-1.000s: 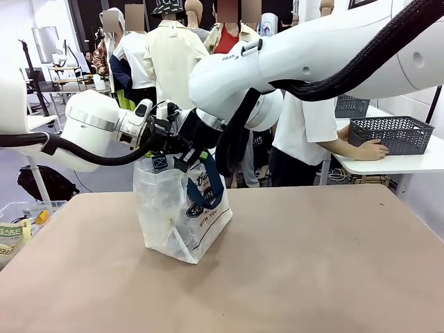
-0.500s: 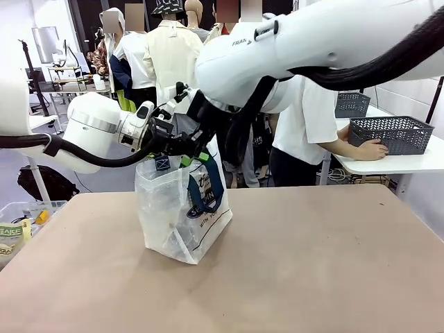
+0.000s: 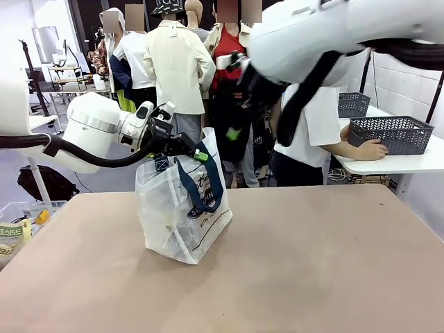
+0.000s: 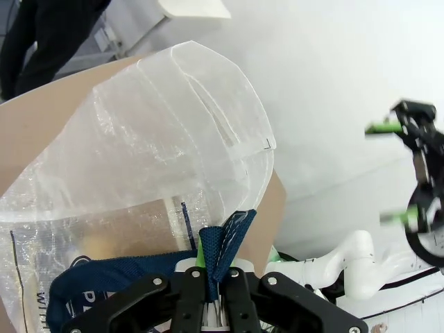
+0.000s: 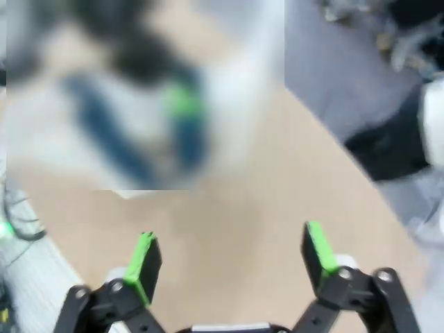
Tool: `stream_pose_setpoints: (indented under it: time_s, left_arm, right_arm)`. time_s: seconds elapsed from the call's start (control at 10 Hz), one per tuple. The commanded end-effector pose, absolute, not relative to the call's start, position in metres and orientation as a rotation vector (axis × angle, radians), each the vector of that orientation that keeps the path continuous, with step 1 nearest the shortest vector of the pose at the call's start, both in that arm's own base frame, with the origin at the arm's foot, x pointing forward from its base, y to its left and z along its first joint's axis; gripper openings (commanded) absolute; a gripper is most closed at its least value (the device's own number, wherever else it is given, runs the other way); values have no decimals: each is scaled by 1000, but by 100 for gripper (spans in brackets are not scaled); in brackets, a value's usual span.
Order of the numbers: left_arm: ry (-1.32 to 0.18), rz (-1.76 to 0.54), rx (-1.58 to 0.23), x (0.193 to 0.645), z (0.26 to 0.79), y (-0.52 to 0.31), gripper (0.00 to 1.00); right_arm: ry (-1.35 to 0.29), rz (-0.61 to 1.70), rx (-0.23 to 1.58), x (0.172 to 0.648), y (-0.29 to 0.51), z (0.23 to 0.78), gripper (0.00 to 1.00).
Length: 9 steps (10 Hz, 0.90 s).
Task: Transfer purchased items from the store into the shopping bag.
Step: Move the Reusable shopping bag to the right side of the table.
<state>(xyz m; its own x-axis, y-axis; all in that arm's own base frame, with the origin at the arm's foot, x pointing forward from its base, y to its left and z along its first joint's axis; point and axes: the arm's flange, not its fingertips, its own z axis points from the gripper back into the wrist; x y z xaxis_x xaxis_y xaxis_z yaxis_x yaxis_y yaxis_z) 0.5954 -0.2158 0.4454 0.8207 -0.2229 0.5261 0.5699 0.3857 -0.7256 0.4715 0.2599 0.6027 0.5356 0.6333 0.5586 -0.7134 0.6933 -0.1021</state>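
Since the earlier frames, the right arm has lifted up and away from the bag mouth toward the upper right, and its gripper has gone from closed to spread wide. At the left, the left gripper (image 3: 186,148) remains clamped on a navy strap handle (image 4: 220,244) of the shopping bag (image 3: 182,208), holding the rim up; in the left wrist view its black jaws are pinched together on the blue webbing. The bag stands upright on the tan table (image 3: 312,263), left of centre, its translucent wall showing a dark oval logo and a pale yellowish shape inside, too indistinct to identify. Right of the bag, the right gripper (image 5: 229,257) hangs above the table with both green-padded fingers (image 5: 144,267) well apart and nothing between them; that view is motion-blurred. Further right, on a white side table, a dark latticed basket (image 3: 401,133) sits with a person's hand (image 3: 371,150) resting against its front. A second similar basket (image 3: 352,104) stands behind it.
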Motion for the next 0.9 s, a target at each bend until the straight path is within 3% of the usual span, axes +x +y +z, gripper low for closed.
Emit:
stream_pose_setpoints:
  time_s: [0.0,0.3,0.8]
  left_arm:
    - [-326,-540,-1010,594,448,-217,0]
    - [-366,-555,-924,588,466,-211,0]
    - [-409,-535,-567,578,519,-184,0]
  right_arm:
    - [-521,578,5,466,189,604,100]
    - [-319,216,-215,458,45,582,100]
    - [-269,-99,-100,437,-55,526,100]
